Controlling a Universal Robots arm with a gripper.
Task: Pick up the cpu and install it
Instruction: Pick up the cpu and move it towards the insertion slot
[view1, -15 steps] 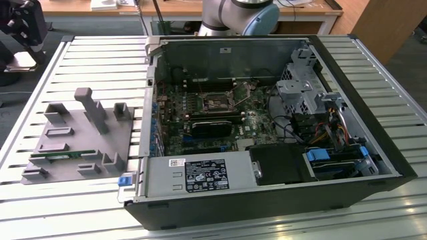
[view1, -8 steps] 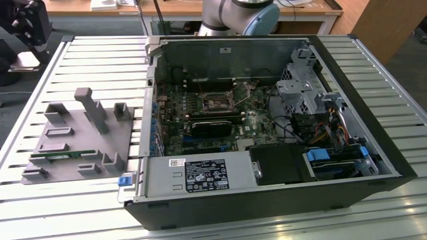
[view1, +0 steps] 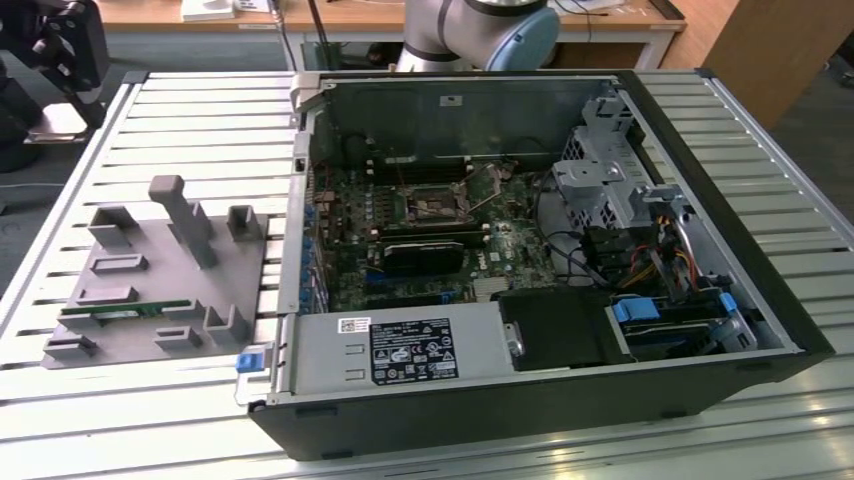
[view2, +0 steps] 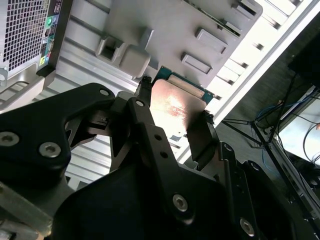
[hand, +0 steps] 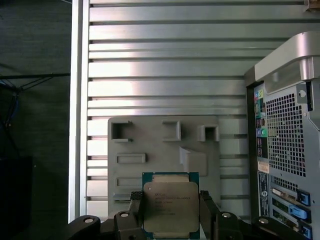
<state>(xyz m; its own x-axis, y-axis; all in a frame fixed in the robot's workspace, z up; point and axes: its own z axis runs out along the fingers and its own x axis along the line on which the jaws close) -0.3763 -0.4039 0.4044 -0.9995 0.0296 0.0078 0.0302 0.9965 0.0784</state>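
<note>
In both wrist views my gripper (hand: 171, 214) is shut on the cpu (hand: 171, 205), a flat square chip with a silver top and a green edge. One black finger (hand: 135, 210) presses on each side of it. The second wrist view shows the cpu (view2: 177, 107) from the side, clamped in the gripper (view2: 172, 117). It hangs in the air above the grey parts fixture (hand: 160, 145). In the exterior view my gripper (view1: 60, 112) is high at the far left, well away from the open computer case (view1: 747, 230). The empty cpu socket (view1: 434, 207) sits mid-motherboard.
The grey fixture (view1: 160, 270) lies on the slatted metal table (view1: 174, 130), left of the case, with upright posts and a green memory stick (view1: 127, 313) in a slot. A black heatsink block (view1: 424, 255) sits just below the socket. The robot base (view1: 474, 30) stands behind the case.
</note>
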